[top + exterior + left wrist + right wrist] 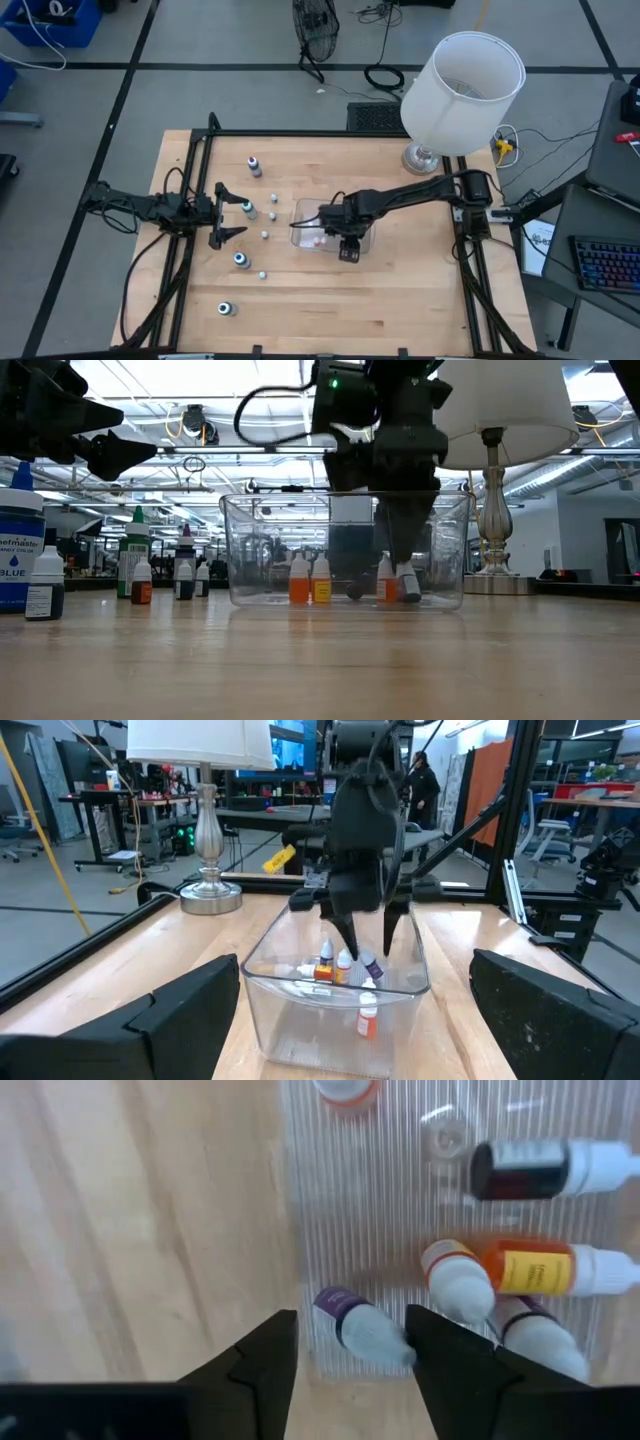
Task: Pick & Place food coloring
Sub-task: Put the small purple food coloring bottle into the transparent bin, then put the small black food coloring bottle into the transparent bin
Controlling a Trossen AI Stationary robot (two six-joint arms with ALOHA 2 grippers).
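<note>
Right end effector [350, 1350] reaches down into the clear plastic tub [303, 212], fingers apart around a purple-labelled food coloring bottle [362, 1323] leaning on the tub floor beside several other bottles. Left end effector [230, 214] hovers with fingers spread wide and empty, above the wooden counter [400, 300], near more bottles standing loose there.
</note>
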